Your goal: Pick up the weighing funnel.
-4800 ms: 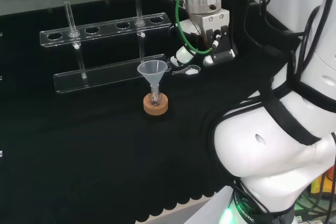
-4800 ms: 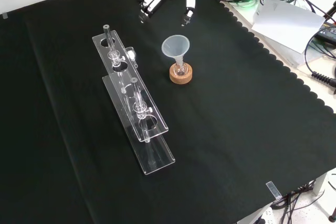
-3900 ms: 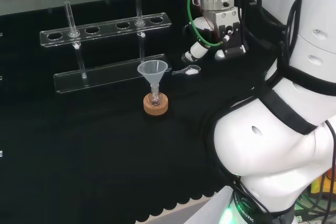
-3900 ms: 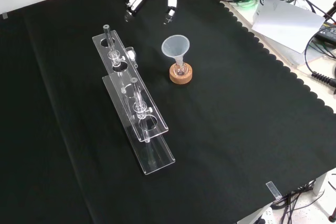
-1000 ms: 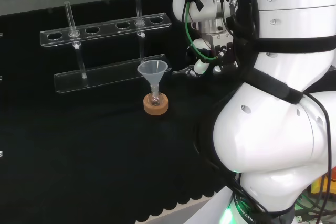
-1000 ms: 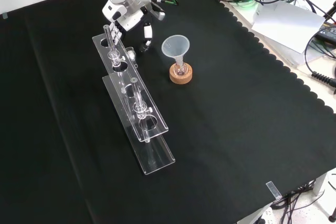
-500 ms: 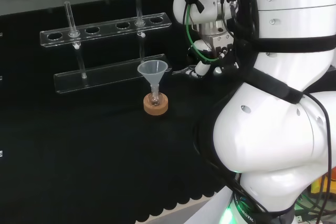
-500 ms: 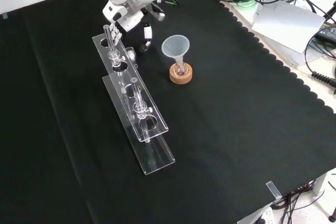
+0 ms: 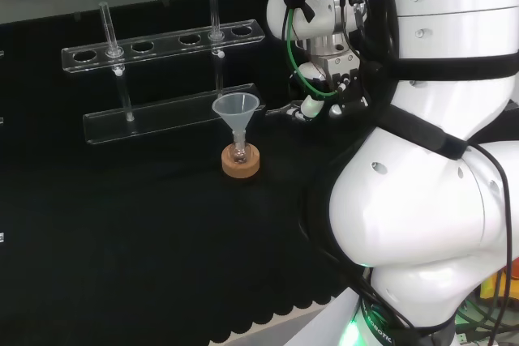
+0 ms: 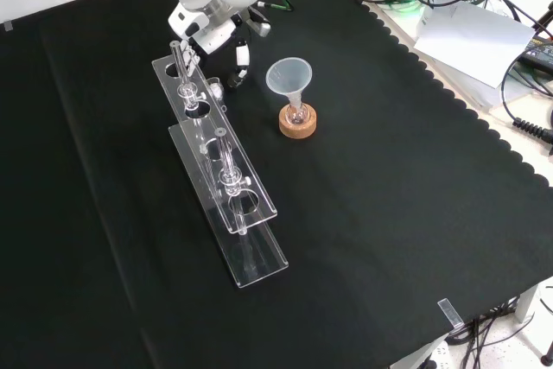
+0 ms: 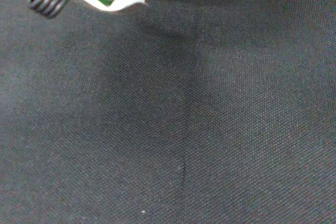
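Black cloth covered the desk (image 9: 122, 224) in the head view, where the white-and-black robot hand (image 9: 313, 106) had come down from higher up to the small clear scoop-shaped weighing funnel (image 9: 279, 110), which lay beside the clear plastic rack (image 9: 162, 111). In the front view its fingers were bent about half closed around that piece, grasping nothing. The wrist view looked onto bare cloth. Closing the fingers seemed the remaining step.

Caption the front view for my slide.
Hand poised at the weighing funnel, between the test-tube rack and the big funnel.
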`<action>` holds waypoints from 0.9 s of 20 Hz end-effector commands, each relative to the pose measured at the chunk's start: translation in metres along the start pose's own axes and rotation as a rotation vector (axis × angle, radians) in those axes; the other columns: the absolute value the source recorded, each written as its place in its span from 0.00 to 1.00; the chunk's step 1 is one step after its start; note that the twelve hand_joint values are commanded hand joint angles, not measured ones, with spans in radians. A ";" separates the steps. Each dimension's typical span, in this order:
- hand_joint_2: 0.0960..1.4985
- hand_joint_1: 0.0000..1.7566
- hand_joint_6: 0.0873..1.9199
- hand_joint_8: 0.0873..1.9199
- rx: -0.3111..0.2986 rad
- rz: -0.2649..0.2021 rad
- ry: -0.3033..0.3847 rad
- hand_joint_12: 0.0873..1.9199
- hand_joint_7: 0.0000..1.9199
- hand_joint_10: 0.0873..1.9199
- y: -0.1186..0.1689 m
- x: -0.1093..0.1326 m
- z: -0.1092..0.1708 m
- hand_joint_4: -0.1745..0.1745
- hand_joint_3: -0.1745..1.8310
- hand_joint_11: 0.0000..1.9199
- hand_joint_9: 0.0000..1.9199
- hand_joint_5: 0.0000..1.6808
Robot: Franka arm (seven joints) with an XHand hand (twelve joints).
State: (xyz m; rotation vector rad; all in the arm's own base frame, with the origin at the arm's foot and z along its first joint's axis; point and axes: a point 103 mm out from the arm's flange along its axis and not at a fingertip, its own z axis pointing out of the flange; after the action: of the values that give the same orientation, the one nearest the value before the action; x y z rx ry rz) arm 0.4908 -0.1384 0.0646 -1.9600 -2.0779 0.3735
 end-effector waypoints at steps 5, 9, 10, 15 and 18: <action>0.35 0.55 0.39 0.34 0.005 0.002 -0.007 0.68 0.16 0.28 0.004 -0.003 0.002 0.43 0.43 0.18 0.30 0.32; 0.35 0.55 0.42 0.34 0.003 0.003 -0.013 0.68 0.16 0.28 0.005 0.000 0.003 0.47 0.44 0.18 0.30 0.36; 0.35 0.55 0.44 0.34 0.004 0.005 -0.017 0.68 0.16 0.28 0.005 0.001 0.002 0.48 0.44 0.18 0.30 0.37; 0.36 0.55 0.47 0.34 0.003 0.000 -0.026 0.68 0.16 0.28 0.007 0.001 0.004 0.52 0.44 0.18 0.30 0.40; 0.36 0.56 0.48 0.34 -0.001 -0.002 -0.032 0.68 0.16 0.28 0.007 0.002 0.003 0.52 0.44 0.18 0.30 0.40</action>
State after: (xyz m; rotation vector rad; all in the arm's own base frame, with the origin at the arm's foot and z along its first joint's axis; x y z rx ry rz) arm 0.4960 -0.1375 0.0590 -1.9635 -2.0928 0.4004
